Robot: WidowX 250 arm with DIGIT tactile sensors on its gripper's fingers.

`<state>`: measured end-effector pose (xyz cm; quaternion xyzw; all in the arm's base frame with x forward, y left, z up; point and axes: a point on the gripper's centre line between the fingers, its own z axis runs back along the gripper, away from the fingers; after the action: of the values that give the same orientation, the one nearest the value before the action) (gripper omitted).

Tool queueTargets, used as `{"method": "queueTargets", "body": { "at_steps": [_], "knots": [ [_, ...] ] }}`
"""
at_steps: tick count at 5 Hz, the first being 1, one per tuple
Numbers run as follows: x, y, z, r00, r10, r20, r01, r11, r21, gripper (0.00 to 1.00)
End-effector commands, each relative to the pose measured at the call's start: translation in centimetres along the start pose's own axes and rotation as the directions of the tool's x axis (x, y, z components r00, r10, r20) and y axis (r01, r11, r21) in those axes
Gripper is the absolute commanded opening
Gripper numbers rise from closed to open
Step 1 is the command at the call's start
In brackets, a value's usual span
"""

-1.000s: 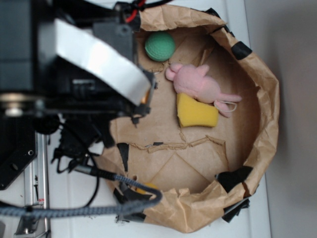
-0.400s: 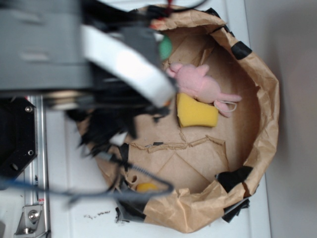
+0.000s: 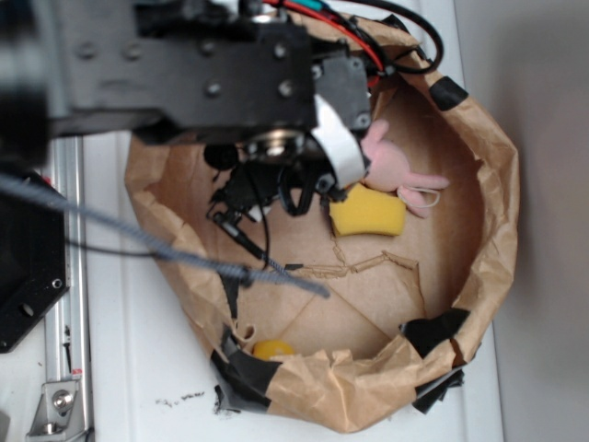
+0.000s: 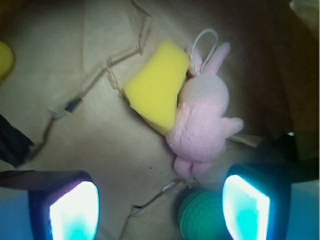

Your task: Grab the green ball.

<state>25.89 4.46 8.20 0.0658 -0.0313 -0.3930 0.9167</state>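
"While it hangs over the paper bag (image 3: 497,184), where's the green ball (image 4: 202,220)?"

"Low in the wrist view, just inside the right finger (image 4: 247,210), touching neither. The gripper (image 4: 160,210) is spread wide, empty."

"And the pink plush (image 4: 202,120)?"

"Just beyond the ball, against the yellow sponge (image 4: 155,87). I'd centre on the ball first, then drop straight down, so the plush isn't pinched."

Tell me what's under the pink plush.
The plush lies on the bottom of the bag, against the yellow sponge. Bare cardboard surrounds them. The green ball sits apart, by its feet.
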Motion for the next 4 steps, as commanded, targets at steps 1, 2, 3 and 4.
{"method": "queueTargets", "body": {
  "at_steps": [1,2,3,4],
  "knots": [
    [-1.7,3.2,-1.6,0.999,0.002,-0.053,0.0,0.999,0.052,1.0],
    [-1.3,2.7,-4.0,0.993,-0.073,-0.096,0.076,0.997,0.03,1.0],
    [-5.8,4.3,-6.6,0.971,0.01,-0.239,-0.03,0.996,-0.081,1.0],
    [-5.7,4.2,-6.6,0.962,0.006,-0.272,-0.03,0.996,-0.083,0.93]
  ]
}}
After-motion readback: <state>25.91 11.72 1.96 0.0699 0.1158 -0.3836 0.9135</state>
